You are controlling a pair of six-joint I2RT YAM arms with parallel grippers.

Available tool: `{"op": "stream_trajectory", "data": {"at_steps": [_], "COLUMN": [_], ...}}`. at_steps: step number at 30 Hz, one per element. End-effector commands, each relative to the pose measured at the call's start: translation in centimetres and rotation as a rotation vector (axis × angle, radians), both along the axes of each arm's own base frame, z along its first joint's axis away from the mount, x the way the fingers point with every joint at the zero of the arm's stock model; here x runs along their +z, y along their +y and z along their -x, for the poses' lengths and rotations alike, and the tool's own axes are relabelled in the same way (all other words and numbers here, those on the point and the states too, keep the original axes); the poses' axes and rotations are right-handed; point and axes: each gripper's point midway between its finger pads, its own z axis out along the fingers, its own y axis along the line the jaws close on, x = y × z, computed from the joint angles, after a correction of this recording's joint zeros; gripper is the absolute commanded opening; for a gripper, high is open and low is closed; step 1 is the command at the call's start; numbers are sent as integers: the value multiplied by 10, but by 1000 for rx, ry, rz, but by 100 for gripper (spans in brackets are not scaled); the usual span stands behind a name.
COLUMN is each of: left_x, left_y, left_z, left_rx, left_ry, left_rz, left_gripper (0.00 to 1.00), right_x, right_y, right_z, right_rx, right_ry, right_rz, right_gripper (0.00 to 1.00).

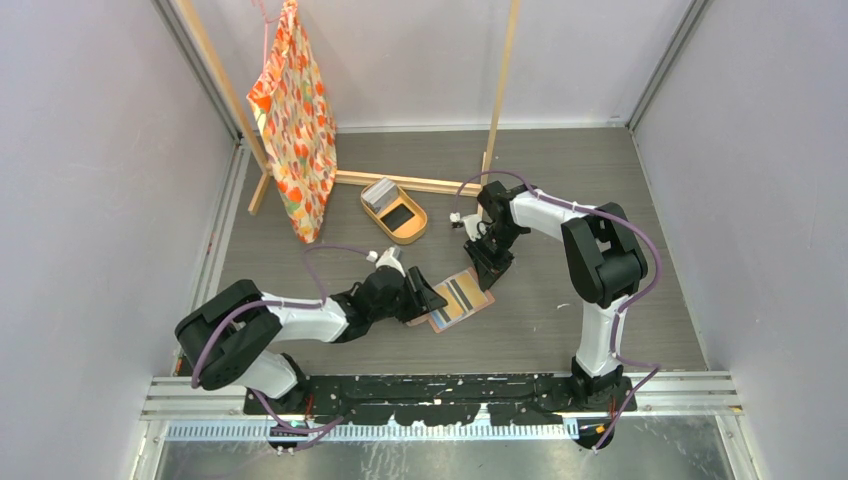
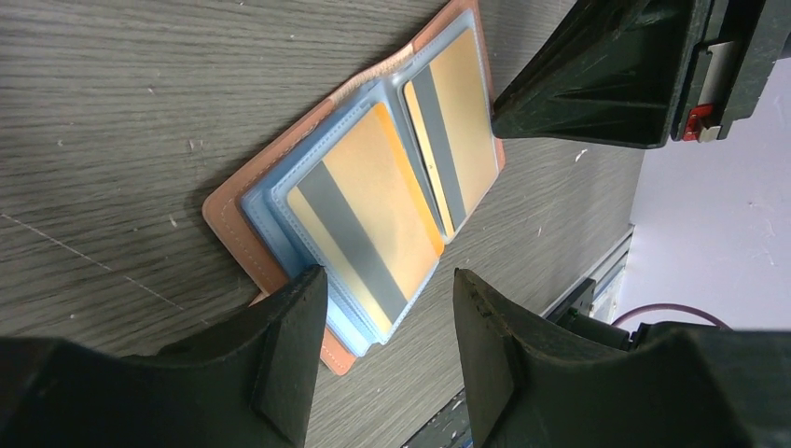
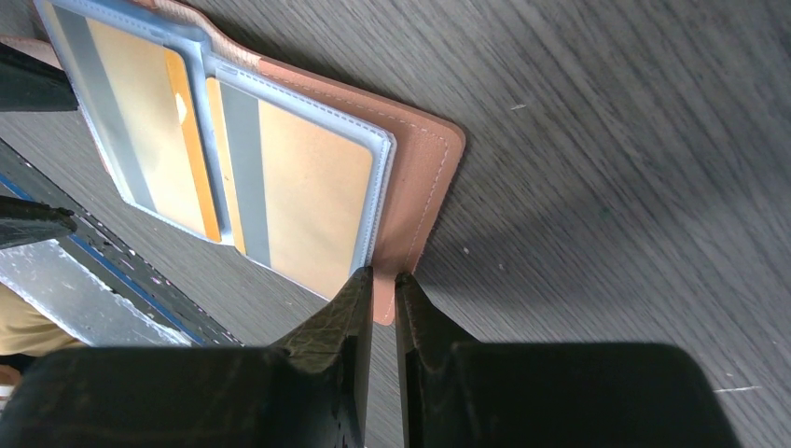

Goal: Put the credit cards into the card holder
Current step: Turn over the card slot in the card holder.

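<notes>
Leaves more credit cards in the tray near the far edge of the table, hovers the half-wide left gripper over the open card holder at mid-table, with two already pocketed, and pinches its leather edge with the narrow right gripper.

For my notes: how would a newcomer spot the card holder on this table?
On the grey table, look mid-front, between the left gripper and right gripper. The card holder lies open there, its corner pinched by the right one. Unlike the oval tray behind, it is a flat salmon-brown leather wallet whose clear pockets show tan striped cards.
</notes>
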Motion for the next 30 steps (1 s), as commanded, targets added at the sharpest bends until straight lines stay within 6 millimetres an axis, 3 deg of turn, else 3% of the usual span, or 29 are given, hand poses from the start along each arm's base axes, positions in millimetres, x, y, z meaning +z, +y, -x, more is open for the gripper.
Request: {"op": "stream_trajectory", "data": {"at_steps": [1,18,30], "left_x": [22,44,55], "left_y": [-15,-18,-32], "left_z": [-10,-13,-17], "left_rx": [-2,-10,-36], "left_ry": [-43,-87,-107], "left_rz": [62,96,142], "left_gripper": [53,52,51], "right_x": [3,5,9], "right_y": [3,3,4], "right_z": [-3,-3,-5], "right_rx": [13,15,15], "right_ry": [-5,-10,-25], "right_rz": [4,4,-3], "right_gripper": [20,20,20]}}
